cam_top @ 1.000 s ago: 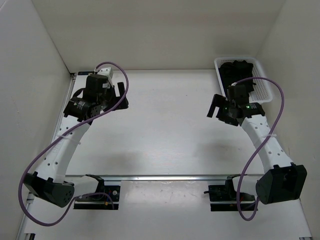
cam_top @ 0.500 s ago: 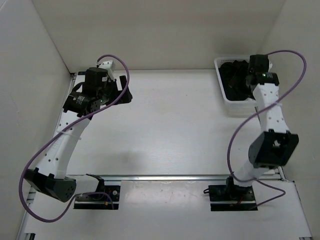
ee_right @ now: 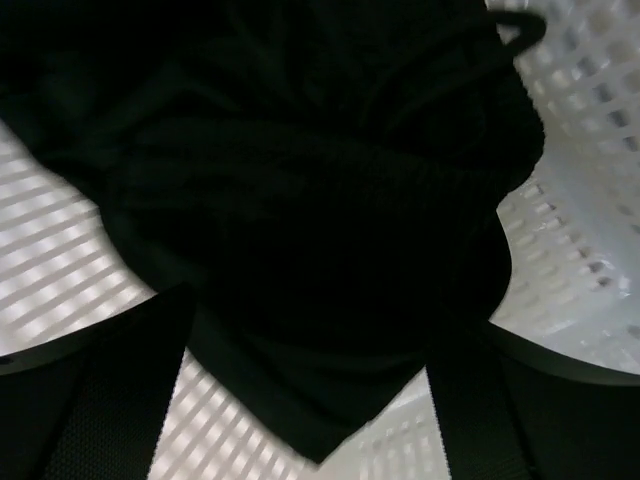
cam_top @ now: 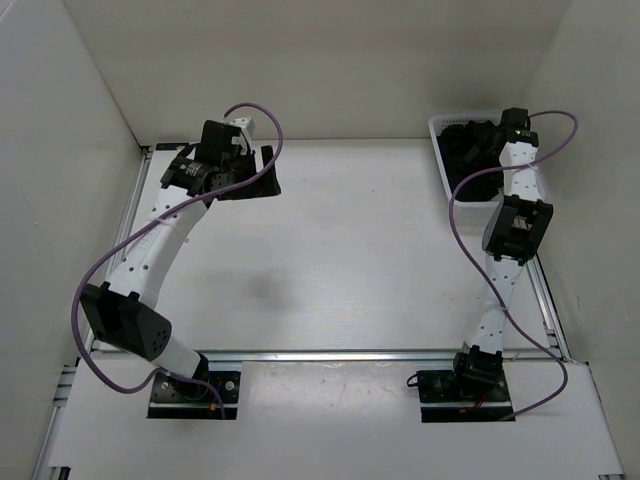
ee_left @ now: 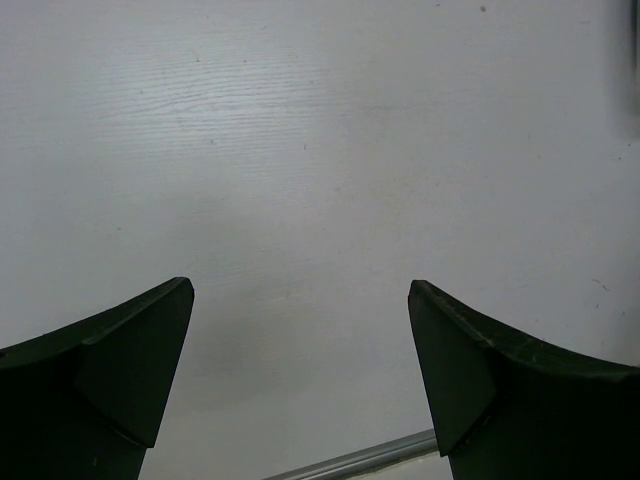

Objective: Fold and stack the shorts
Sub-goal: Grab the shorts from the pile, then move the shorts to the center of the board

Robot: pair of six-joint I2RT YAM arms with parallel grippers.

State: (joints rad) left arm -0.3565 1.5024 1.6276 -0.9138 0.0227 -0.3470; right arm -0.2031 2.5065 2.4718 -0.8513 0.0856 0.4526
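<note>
**Right pincer open over the shorts in the basket, left pincer open over bare bench**

We see the right pincer (ee_right: 315,320) with its two fingers spread wide, one on each side of a bunched mound of black fabric. They are not closed on it. We cannot tell from the wrist view whether the fingertips touch the cloth. That fabric is the shorts (ee_right: 320,180), lying crumpled directly under and ahead of the pincer. A thin black cord loop (ee_right: 520,25) shows at their far edge. Around the shorts, on both sides of the fingers, we see the white lattice wall of the basket (ee_right: 580,150) that holds them.

The left pincer (ee_left: 300,290) is open too, with nothing between its fingers. It hangs over the white bench (ee_left: 320,120). A metal rail (ee_left: 350,462) runs just behind its fingertips. The basket lies well apart from it, across the bench to its right.
</note>
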